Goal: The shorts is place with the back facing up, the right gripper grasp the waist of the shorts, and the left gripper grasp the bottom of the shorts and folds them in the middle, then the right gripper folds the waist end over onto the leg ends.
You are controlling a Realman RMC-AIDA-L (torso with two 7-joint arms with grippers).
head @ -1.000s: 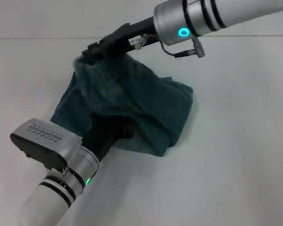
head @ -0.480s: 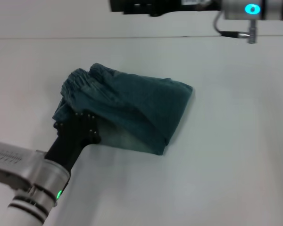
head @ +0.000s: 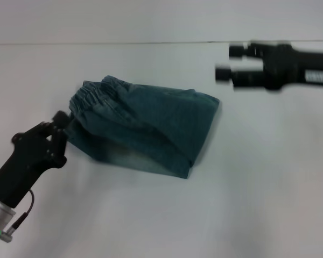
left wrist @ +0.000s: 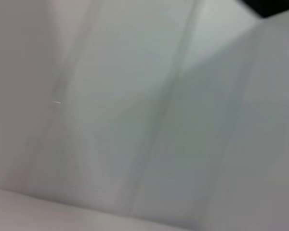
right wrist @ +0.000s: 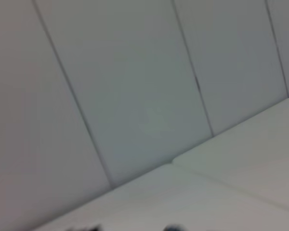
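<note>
Now the shorts (head: 142, 126) lie folded at centre-left of the head frame on the white worktop (head: 258, 188), waist (head: 94, 92) at the upper left. Left pincer (head: 61, 128), lower left, fingers shut, sits just beside the fabric edge. Right pincer (head: 226, 63), upper right, fingers spread, hangs well apart, empty.

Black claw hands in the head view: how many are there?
2. The black left gripper sits beside the folded blue-green denim shorts, at their ruffled end. The black right gripper hangs apart, off to the shorts' other side.
</note>
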